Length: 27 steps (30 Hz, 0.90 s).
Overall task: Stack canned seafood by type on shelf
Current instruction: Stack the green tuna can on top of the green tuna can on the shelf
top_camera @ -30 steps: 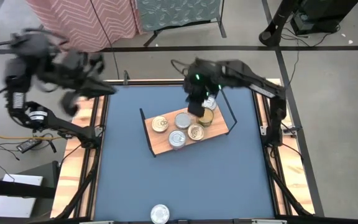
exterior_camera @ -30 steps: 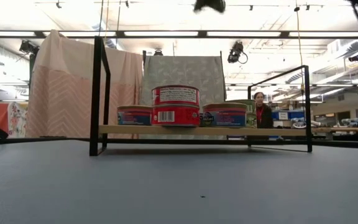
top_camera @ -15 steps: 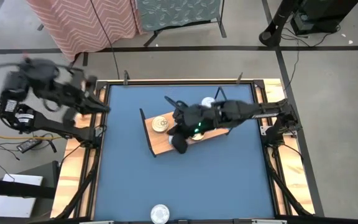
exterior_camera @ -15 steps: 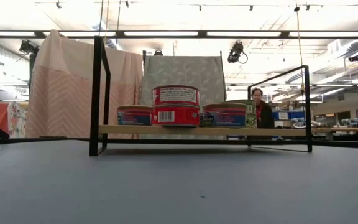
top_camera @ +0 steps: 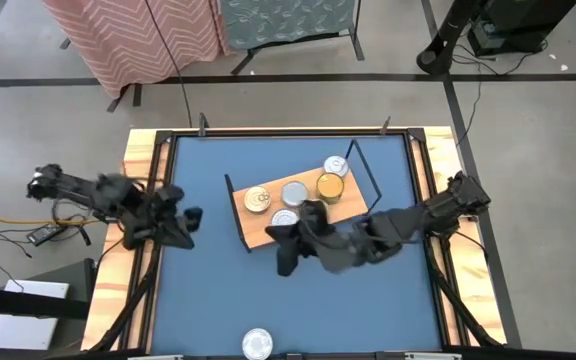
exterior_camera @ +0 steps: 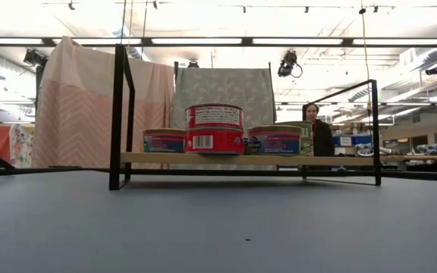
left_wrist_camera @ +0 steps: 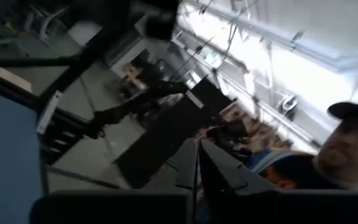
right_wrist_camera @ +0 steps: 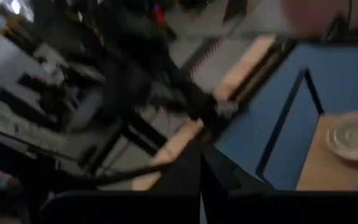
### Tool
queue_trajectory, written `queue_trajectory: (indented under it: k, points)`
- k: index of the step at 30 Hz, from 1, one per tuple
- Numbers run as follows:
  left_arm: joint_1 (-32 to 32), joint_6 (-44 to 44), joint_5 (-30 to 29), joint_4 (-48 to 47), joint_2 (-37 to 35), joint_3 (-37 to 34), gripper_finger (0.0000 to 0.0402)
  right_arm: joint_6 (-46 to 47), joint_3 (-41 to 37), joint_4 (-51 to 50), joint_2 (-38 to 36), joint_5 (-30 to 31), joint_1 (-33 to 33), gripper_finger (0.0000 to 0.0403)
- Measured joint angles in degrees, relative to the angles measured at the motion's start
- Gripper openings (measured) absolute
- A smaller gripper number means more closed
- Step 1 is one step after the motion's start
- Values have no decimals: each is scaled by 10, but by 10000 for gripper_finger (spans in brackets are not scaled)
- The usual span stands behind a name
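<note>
Right gripper (top_camera: 286, 262), dark two-finger, fingers pressed together and empty, sits high over the blue table (top_camera: 208, 300) just off the near edge of the shelf. Left gripper (top_camera: 190, 216), fingers together too, nothing held, at the table's left rim, well apart from the shelf. Rectangular light-wood shelf with thin black wire end frames (top_camera: 263, 232) lies angled mid-table. On it, round flat tins: gold-lidded tin (top_camera: 257, 199), silver-lidded tin (top_camera: 295, 193), silver tin (top_camera: 283, 217) partly under the right arm, deeper gold tin (top_camera: 330, 186), silver tin (top_camera: 336, 166) at the far end. Low view: red-labelled stacked tins (exterior_camera: 214, 128) between two blue-sided tins. One lone silver-lidded tin (top_camera: 257, 344) at the table's near edge. Person (exterior_camera: 316, 133) stands in the room behind.
</note>
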Motion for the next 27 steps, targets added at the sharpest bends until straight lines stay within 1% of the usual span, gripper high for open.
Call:
queue_trajectory:
  k: [3,5,8,11,15,18,20,21,24,27]
  points:
    - [-52,-32,-54,85,-5,-76,23,-32,0,1,-23,70,23,5]
    - [-83,-26,-74,96,3,-102,22,-56,0,-8,-43,91,31,5]
    - [-121,-10,-95,66,29,-113,18,-82,0,-24,-73,93,34,5]
    - [-150,-7,-112,48,75,-113,13,-110,0,-33,-104,92,37,5]
    - [-177,-20,-148,44,160,-113,9,-157,0,-22,-139,90,46,5]
    - [-188,-50,-161,64,236,-113,8,-210,0,14,-161,76,60,5]
    - [-194,-62,-171,109,287,-113,8,-267,0,58,-173,51,72,5]
    - [-196,-63,-176,146,311,-113,8,-299,0,82,-177,35,78,5]
    - [-197,-32,-187,303,385,-113,8,-383,1,138,-188,-36,98,5]
    - [-197,1,-187,451,454,-112,8,-427,1,152,-193,-84,118,5]
